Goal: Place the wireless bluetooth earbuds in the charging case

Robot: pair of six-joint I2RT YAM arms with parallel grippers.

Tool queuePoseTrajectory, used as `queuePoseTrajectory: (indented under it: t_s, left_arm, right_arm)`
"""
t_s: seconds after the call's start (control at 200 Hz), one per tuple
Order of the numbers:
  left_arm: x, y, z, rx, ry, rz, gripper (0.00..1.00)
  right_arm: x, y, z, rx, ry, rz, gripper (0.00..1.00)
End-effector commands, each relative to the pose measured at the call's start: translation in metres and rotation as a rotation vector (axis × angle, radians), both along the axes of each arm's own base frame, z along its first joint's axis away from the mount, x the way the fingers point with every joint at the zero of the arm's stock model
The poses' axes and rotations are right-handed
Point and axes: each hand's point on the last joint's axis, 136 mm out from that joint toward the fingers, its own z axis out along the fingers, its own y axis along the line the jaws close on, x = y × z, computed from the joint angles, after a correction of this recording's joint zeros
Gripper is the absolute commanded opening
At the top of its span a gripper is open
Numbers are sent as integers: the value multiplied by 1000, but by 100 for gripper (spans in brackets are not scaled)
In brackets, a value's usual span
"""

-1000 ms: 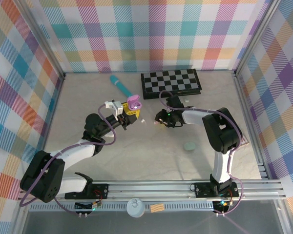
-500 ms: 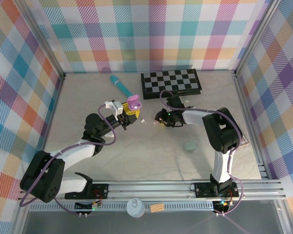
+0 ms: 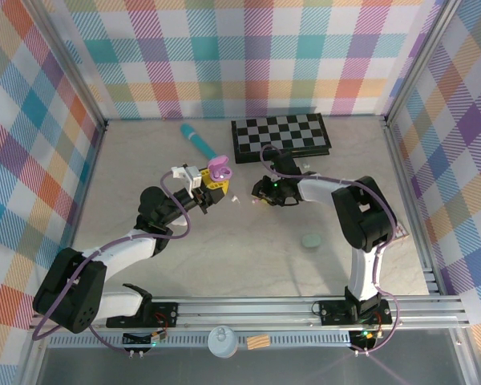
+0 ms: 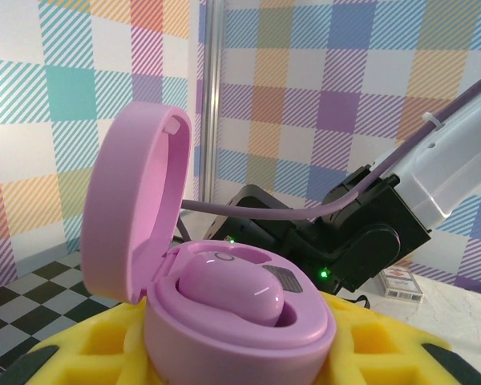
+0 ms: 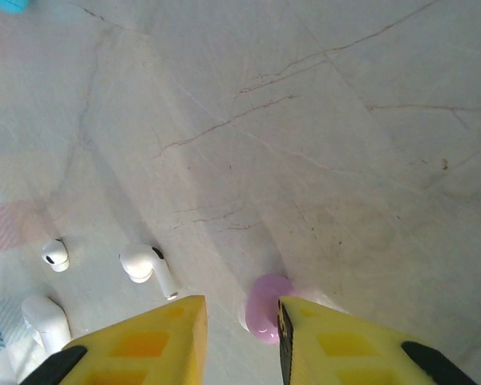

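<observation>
The left hand [image 3: 214,181] is closed on the pink charging case [image 4: 240,329], which sits upright between its yellow foam pads [image 4: 385,361] and is held up off the bench [image 5: 345,120]. The case's lid [image 4: 132,216] stands hinged open, tipped back to the left in the left wrist view. One pink earbud [image 4: 228,289] lies seated in the well of the base; the rest of the well is hidden by that bud and the rim, so I cannot tell what else it holds. The right hand [image 5: 242,321] is down at the bench with its yellow fingers [image 5: 152,337] a little way apart. The pink-purple earbud [image 5: 264,309] lies on the bench between them, its edge tucked behind the finger on the right of that view and a clear gap left to the other finger, so it is straddled, not gripped. Loose on the bench to the left of that hand lie a stemmed white earbud [image 5: 148,269], a small white bud [image 5: 54,255] and a third white piece [image 5: 42,319] at the picture's edge. From above, the two hands are near each other but apart. A pale green case [image 3: 311,240] lies shut on the bench nearer the right arm's base, its contents unseen, while a teal stick [image 3: 199,140] and a checkerboard [image 3: 280,138] lie at the far side
</observation>
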Motion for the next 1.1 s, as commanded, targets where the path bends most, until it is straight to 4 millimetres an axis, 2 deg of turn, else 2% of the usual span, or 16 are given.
queuePoseTrajectory:
  t_s: [0.0,0.355,0.705,1.095]
  left_arm:
    - [-3,4,10,-13,-56,4,26]
    - [-3,5,10,-14,-52,5,26]
    - [-3,6,8,-12,-50,10,26]
    - [-4,7,6,-14,-45,11,26]
  right_arm:
    - [-6,5,-7,-5,23,35,31]
    - [-9,8,-13,2,40,45,31]
    - [-5,19,-4,44,18,76,30]
    - [-2,18,-14,29,32,70,28]
